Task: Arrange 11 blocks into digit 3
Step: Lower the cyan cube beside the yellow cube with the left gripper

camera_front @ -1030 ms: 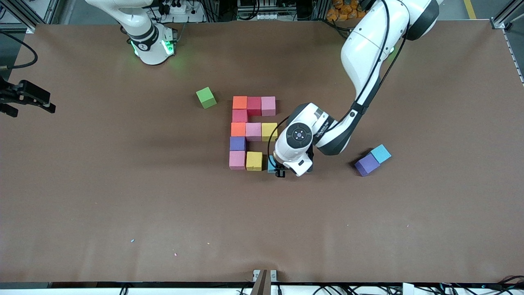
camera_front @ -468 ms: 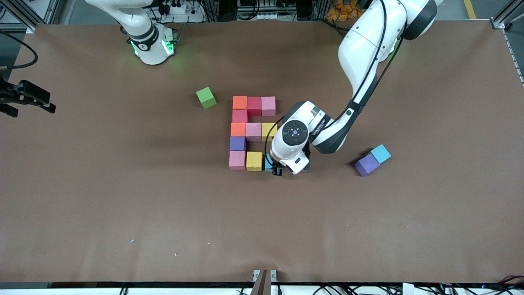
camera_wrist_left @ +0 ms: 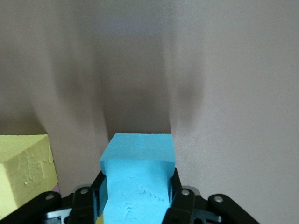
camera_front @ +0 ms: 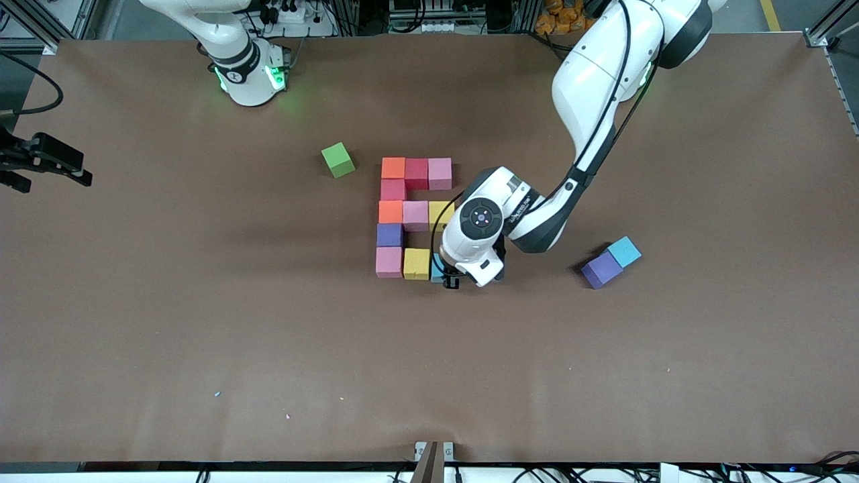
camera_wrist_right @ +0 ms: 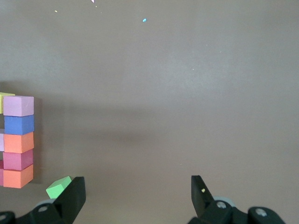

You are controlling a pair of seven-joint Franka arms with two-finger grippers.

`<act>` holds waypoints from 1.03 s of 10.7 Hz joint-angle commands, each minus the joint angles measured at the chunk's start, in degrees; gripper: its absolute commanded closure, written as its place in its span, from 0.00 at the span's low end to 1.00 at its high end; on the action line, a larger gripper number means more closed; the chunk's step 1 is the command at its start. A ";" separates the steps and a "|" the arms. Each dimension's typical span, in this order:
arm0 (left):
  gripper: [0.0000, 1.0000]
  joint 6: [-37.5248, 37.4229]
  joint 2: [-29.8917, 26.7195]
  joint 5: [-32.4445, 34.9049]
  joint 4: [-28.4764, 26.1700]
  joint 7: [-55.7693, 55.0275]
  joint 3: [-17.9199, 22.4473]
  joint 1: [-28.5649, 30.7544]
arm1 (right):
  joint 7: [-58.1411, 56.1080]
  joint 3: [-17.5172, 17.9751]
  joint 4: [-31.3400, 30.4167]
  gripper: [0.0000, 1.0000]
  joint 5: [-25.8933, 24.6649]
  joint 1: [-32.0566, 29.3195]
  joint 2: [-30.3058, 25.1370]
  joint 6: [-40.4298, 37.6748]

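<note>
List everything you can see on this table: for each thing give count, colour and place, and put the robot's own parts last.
Blocks in the figure: ten; orange, crimson, pink, yellow, purple; packed together mid-table, three rows joined by a column at the right arm's end.
Cyan block: one; held in the left hand, beside the yellow block of the row nearest the front camera.
Loose pair: two; a purple block and a cyan block touching, toward the left arm's end.
Green cube: one; alone beside the figure, toward the right arm's end.
Table: one; brown.
Left hand: shut on the cyan block, low at the figure's nearest row.
Right hand: open, waiting above the table at the right arm's end.
</note>
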 commanded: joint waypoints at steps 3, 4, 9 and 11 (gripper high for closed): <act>1.00 -0.05 1.34 -1.27 1.64 -0.53 0.53 -1.09 | 0.09 0.33 1.28 0.00 0.09 -0.23 0.78 -0.90; 1.00 -0.05 1.34 -1.27 1.64 -0.53 0.53 -1.09 | 0.09 0.33 1.28 0.00 0.09 -0.14 0.78 -0.99; 1.00 -0.05 1.43 -1.27 1.91 -0.53 0.44 -1.62 | 0.09 0.33 1.28 0.00 0.09 -0.14 1.04 -0.99; 1.00 -0.05 1.43 -1.27 1.91 -0.53 0.53 -1.79 | 0.09 0.42 1.28 0.00 0.18 0.03 1.04 -0.99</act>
